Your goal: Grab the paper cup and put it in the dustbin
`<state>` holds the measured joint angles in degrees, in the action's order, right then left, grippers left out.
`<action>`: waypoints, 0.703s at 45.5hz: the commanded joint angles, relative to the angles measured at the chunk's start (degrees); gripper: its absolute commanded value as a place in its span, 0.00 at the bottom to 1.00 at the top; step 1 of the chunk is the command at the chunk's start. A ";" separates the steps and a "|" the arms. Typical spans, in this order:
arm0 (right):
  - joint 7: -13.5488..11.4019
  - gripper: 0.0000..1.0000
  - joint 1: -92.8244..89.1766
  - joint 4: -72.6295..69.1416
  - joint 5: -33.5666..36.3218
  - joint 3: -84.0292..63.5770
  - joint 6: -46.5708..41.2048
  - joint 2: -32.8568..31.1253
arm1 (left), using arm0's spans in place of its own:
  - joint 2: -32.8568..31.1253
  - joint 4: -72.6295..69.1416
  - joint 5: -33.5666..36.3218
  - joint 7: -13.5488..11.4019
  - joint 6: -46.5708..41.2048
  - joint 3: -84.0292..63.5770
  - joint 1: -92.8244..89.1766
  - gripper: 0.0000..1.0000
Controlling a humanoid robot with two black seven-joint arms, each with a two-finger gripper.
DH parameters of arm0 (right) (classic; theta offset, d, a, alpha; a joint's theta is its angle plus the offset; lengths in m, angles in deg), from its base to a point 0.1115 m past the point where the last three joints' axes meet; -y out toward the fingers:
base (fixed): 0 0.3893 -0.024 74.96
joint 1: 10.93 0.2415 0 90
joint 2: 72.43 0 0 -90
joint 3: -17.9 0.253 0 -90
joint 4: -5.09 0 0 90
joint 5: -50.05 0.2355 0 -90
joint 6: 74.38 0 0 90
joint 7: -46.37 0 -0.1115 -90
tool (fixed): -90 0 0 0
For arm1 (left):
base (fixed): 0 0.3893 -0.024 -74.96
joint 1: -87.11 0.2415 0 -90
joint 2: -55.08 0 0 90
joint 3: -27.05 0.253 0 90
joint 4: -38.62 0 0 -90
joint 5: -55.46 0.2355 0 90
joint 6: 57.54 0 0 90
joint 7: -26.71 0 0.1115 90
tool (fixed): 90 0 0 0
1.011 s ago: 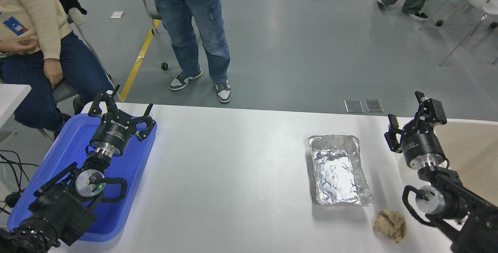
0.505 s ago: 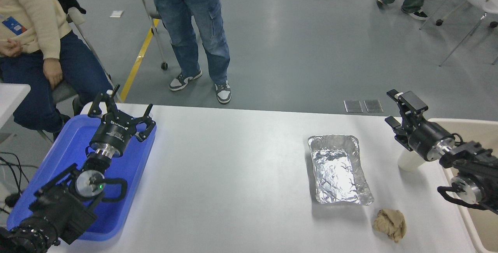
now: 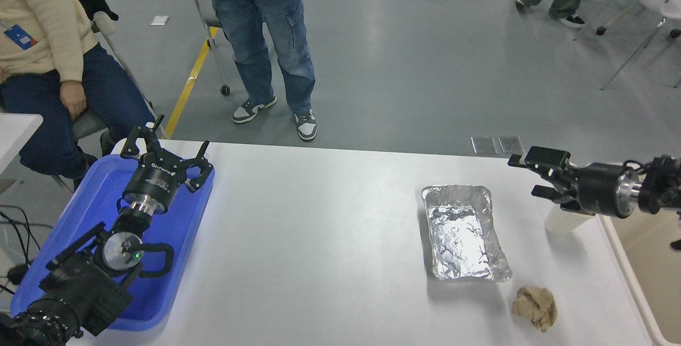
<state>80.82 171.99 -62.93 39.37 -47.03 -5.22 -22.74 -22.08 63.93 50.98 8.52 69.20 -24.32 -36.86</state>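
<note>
Now right claw (image 3: pixel 524 175) wide above paper cup (image 3: pixel 558 221), right of frame; I fear clipping rim, toppling it short of dustbin (image 3: pixel 646 287).

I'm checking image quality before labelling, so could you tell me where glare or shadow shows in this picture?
Head view: glare on the crinkled foil tray and soft sheen on the white table; the paper cup is half hidden under the right gripper and throws a faint shadow; everything stays sharp, except for slight motion blur on the right gripper.

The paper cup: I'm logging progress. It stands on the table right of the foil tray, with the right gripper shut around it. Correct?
Not quite. The head view shows the right gripper open above the paper cup, not shut around it. The cup does stand right of the foil tray.
</note>
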 commanded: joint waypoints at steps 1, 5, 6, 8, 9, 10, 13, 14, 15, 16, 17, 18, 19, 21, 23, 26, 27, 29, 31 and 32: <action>-0.26 1.00 15.70 -2.64 -0.57 -18.11 -15.72 5.59 | 0.00 0.00 0.00 0.00 0.00 0.05 0.05 1.00; -0.52 1.00 19.39 -4.83 -2.05 -21.37 -18.89 9.89 | 0.00 0.00 0.00 0.00 0.00 0.05 0.05 1.00; -0.61 1.00 20.54 -5.62 -3.37 -21.81 -19.50 10.77 | 0.00 0.00 0.00 0.00 0.00 0.05 0.05 1.00; -1.14 1.00 23.08 -7.29 -6.96 -21.81 -21.26 12.44 | 0.00 0.00 0.08 0.00 0.00 0.05 0.05 1.00; -1.31 1.00 24.31 -7.91 -8.98 -21.64 -22.22 13.06 | 0.00 0.00 0.08 0.00 0.00 0.05 0.05 1.00; -1.40 1.00 25.37 -8.18 -10.74 -21.46 -23.10 13.67 | 0.00 0.00 0.08 0.00 0.00 0.05 0.05 1.00; -1.49 1.00 28.80 -8.71 -14.27 -20.76 -24.17 14.82 | 0.00 0.00 0.08 0.00 0.00 0.05 0.05 1.00; -1.49 1.00 30.03 -8.71 -14.71 -20.32 -24.17 15.08 | 0.00 0.00 0.08 0.00 0.00 0.05 0.05 1.00; -1.58 1.00 31.26 -8.71 -15.15 -19.88 -24.17 15.35 | 0.00 0.00 0.08 0.00 0.00 0.05 0.05 1.00; -1.75 1.00 32.31 -8.71 -15.33 -19.62 -24.17 15.70 | 0.00 0.00 0.08 0.00 0.00 0.05 0.05 1.00; -2.10 1.00 33.19 -8.62 -15.51 -19.44 -24.17 16.05 | 0.00 0.00 0.08 0.00 0.00 0.05 0.05 1.00; -2.80 1.00 34.07 -8.62 -15.51 -19.44 -24.17 16.58 | 0.00 0.00 0.08 0.00 0.00 0.05 0.05 1.00; -3.68 1.00 34.87 -8.62 -15.51 -19.35 -24.17 17.10 | 0.00 0.00 0.08 0.00 0.00 0.05 0.05 1.00; -5.70 1.00 36.27 -8.71 -15.42 -18.74 -24.17 18.07 | 0.00 0.00 0.08 0.00 0.00 0.05 0.05 1.00; -7.54 1.00 37.51 -8.71 -15.33 -17.77 -24.17 18.69 | 0.00 0.00 0.00 0.00 0.00 0.05 0.05 1.00; -9.83 1.00 38.39 -8.71 -15.07 -16.89 -24.17 19.22 | 0.00 0.00 0.08 0.00 0.00 0.05 0.05 1.00; -10.27 1.00 38.56 -8.71 -14.98 -16.89 -24.17 19.48 | 0.00 0.00 0.08 0.00 0.00 0.05 0.05 1.00; -10.98 1.00 38.91 -8.71 -14.98 -16.89 -24.17 19.83 | 0.00 0.00 0.08 0.00 0.00 0.05 0.05 1.00; -11.24 1.00 39.00 -8.71 -15.16 -16.98 -24.17 19.92 | 0.00 0.00 0.08 0.00 0.00 0.05 0.05 1.00; -11.33 1.00 39.00 -8.71 -15.33 -16.98 -24.17 19.92 | 0.00 0.00 0.08 0.00 0.00 0.05 0.05 1.00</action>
<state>73.81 206.19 -71.08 25.66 -64.56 -28.20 -5.56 -22.08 63.93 51.06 8.52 69.20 -24.28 -36.81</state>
